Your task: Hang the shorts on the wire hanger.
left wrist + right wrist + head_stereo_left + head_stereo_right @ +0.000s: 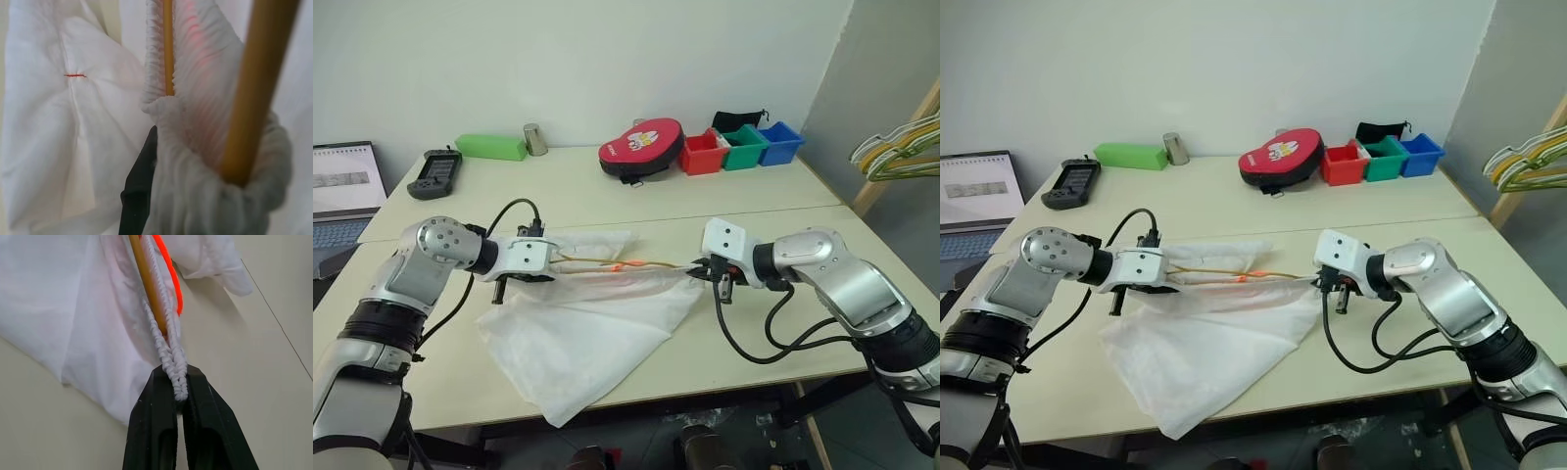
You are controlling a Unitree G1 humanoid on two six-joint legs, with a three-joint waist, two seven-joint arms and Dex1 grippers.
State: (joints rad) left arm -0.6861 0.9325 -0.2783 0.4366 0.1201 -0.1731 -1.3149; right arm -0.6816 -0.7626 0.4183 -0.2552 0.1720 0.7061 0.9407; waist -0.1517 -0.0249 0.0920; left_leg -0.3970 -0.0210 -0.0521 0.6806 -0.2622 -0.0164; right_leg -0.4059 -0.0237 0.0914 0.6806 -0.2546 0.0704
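Shorts [73, 318] waistband between right jaws.

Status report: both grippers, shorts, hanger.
Left gripper and right gripper both shut on the white thin-fabric shorts' waistband. Yellow-orange wire hanger lies inside the stretched waistband. Nothing in the way.

Gathered white waistband of the shorts [195, 161] wraps two yellow-orange rods of the wire hanger [254, 93], beside one black finger [139, 191]

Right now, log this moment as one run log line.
left gripper: shut on shorts waistband | right gripper: shut on shorts waistband | wire hanger: inside waistband | shorts: stretched between grippers, draped on table
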